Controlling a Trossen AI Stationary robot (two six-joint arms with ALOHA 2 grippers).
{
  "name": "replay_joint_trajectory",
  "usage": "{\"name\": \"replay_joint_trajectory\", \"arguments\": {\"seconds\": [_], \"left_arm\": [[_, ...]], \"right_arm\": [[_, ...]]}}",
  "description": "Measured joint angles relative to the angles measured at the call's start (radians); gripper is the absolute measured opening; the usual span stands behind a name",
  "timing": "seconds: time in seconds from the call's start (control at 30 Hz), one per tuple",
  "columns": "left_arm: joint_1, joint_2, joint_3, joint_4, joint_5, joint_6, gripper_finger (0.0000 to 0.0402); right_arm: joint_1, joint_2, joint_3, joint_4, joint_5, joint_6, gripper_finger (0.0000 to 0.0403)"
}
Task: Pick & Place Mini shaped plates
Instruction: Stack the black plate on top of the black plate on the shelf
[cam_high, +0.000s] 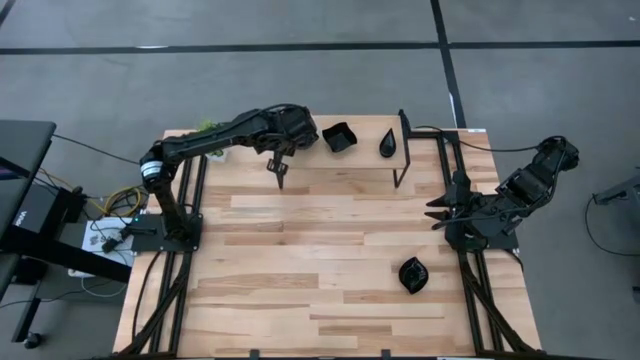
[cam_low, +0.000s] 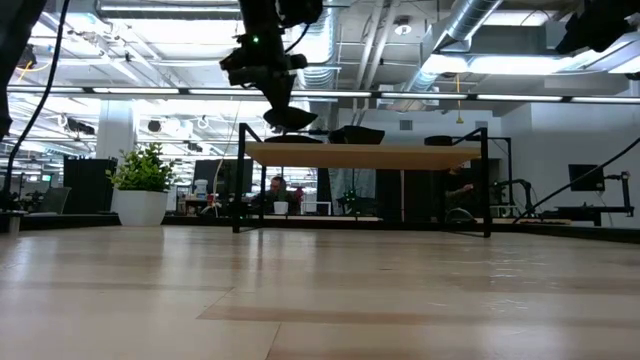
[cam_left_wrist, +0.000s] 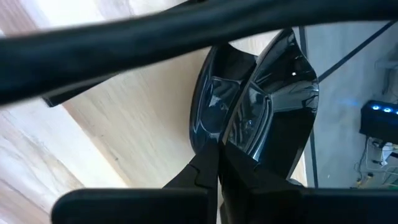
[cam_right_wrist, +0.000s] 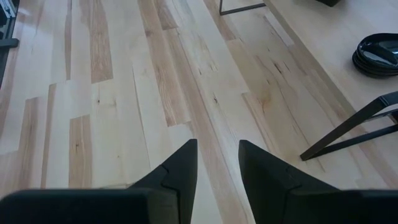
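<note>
Your left claw (cam_high: 281, 170) sits at 12 o'clock over the low rack's (cam_high: 402, 178) left end, clamped thin on the rim of a glossy black plate (cam_left_wrist: 273, 106), probably so it hangs edge-on for setting down. Two more plates rest on the rack: a wavy square (cam_high: 339, 137) and a teardrop (cam_high: 387, 144). A rounded stack (cam_high: 412, 274) waits on the blond wood counter (cam_high: 300, 260) at 5 o'clock. Right claw (cam_high: 436, 212) is parked at 3 o'clock, fingers apart, empty.

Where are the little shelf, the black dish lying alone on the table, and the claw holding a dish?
Small wooden shelf on black metal legs (cam_high: 372, 150): high view, bare top.
Lone glossy black dish (cam_high: 412, 274): high view, its middle.
Left gripper (cam_left_wrist: 219, 152): left wrist view, fingertips pinching a dish.
</note>
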Motion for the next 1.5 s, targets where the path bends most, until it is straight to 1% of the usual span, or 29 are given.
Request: {"name": "replay_joint_trajectory", "arguments": {"seconds": [0.2,0.67,1.0,1.27,1.5], "left_arm": [[0.01,0.018,0.0,0.028,0.003,0.026,0.0008],[0.021,0.052,-0.001,0.025,0.036,0.034,0.0008],[0.023,0.053,-0.001,0.025,0.033,0.037,0.0008],[0.028,0.053,-0.001,0.025,0.076,0.037,0.0008],[0.044,0.053,-0.001,0.026,0.078,0.047,0.0008]], "right_arm": [[0.0,0.0,0.0,0.0,0.0,0.0,0.0113],[0.0,0.0,0.0,0.001,0.0,0.0,0.0113],[0.0,0.0,0.0,0.001,0.0,0.0,0.0113],[0.0,0.0,0.0,0.001,0.0,0.0,0.0113],[0.0,0.0,0.0,0.001,0.0,0.0,0.0113]]}}
